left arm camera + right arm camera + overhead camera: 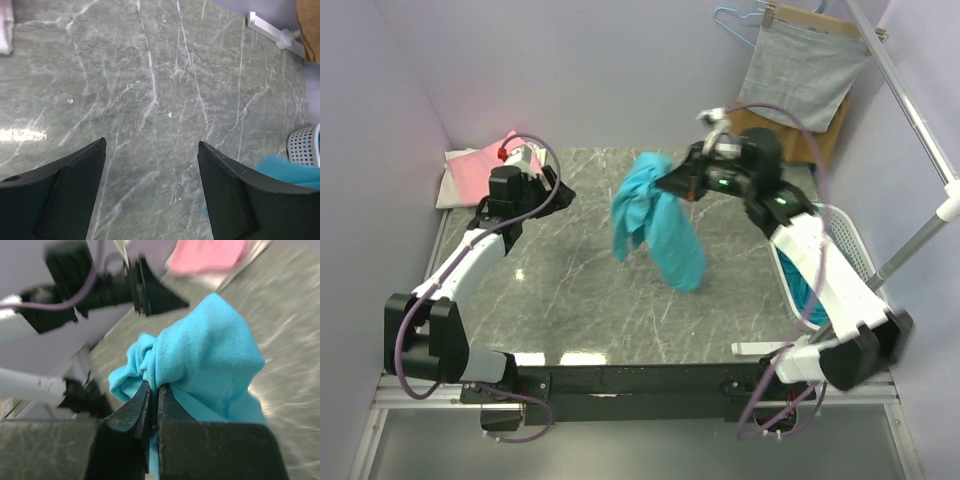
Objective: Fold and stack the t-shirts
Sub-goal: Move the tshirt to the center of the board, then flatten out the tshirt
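Base rail [640,380]: black, along the near edge, both arms bolted to it side by side.
Surface [570,300]: grey-green marble pattern, white veins, a bright glare patch near the front.
Basket [860,250]: white, perforated, at the right edge just beside the right arm; teal fabric [807,290] inside, partly hidden by that arm.
Right tool [672,183]: raised over the middle of the surface, jaws pinched tight on a bunched fold of the teal t-shirt [660,225].
Teal t-shirt, position: hanging from that pinch in a crumpled drape, lower end down toward the right – touching the marble or not, cannot tell.
Left tool [555,190]: left of the hanging shirt and apart from it, fingers spread wide, nothing between them, only marble below.
Pink t-shirt [480,170]: far left corner, lying flat on the white t-shirt [448,190], whose edge shows beneath it.
Grey cloth [805,70]: far right, clipped to a wooden hanger [815,18] – hanging flat.
Mustard-brown cloth [820,135]: just below the grey cloth, behind the right arm.
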